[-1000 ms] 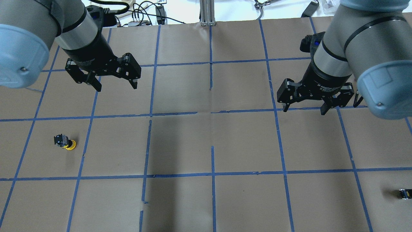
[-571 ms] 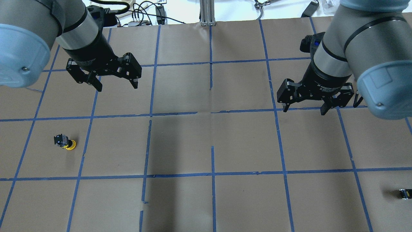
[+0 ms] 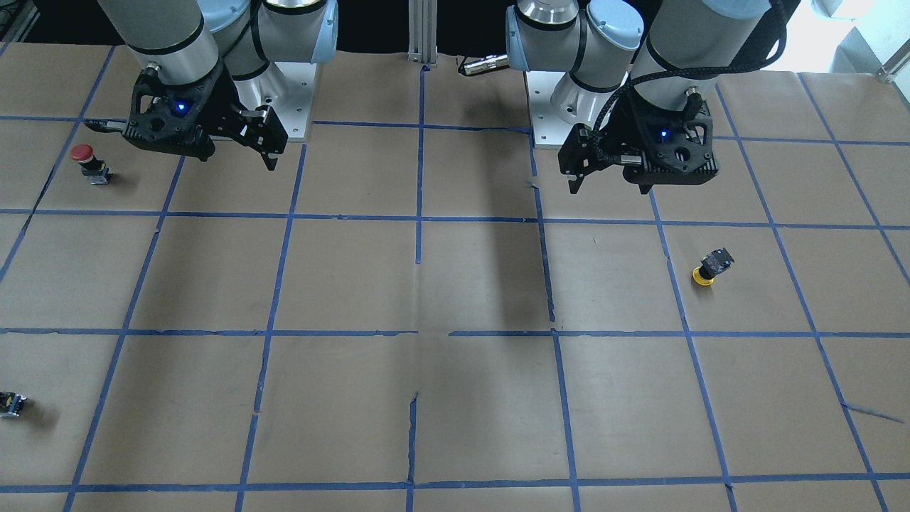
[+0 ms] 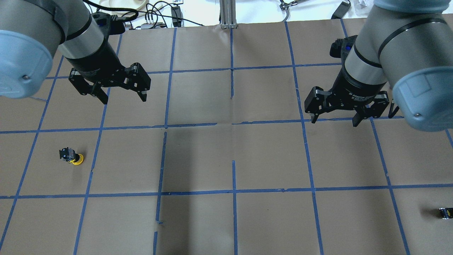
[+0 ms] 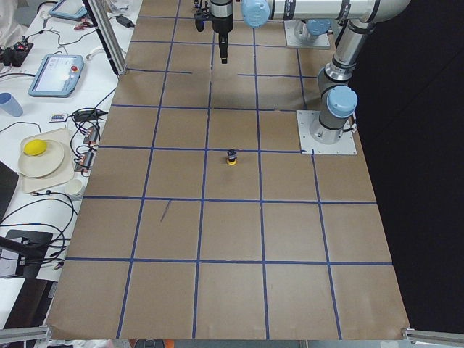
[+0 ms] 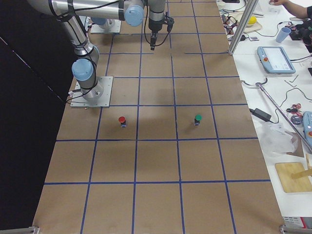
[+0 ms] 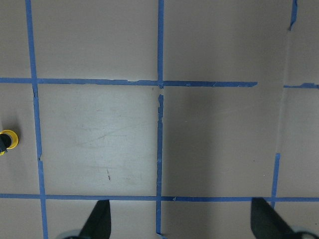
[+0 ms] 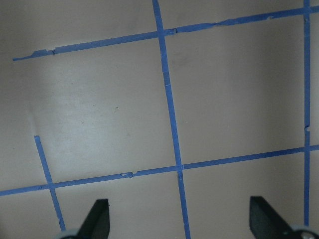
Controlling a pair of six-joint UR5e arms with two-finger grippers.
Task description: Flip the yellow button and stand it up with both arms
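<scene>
The yellow button lies tipped on its side on the brown paper at the left, its yellow cap toward the overhead view's right and its black body toward the left. It also shows in the front view, the left side view and at the left edge of the left wrist view. My left gripper is open and empty, raised above the table, farther back than the button and to its right. My right gripper is open and empty, raised over the right half, far from the button.
A red-capped button stands near the right arm's base. A green-capped button shows in the right side view. A tiny dark block with a yellow speck lies at the near right edge. Cables lie beyond the far edge.
My left gripper has shifted slightly to the left and toward the near side, still open. The right arm and the yellow button have not moved.
</scene>
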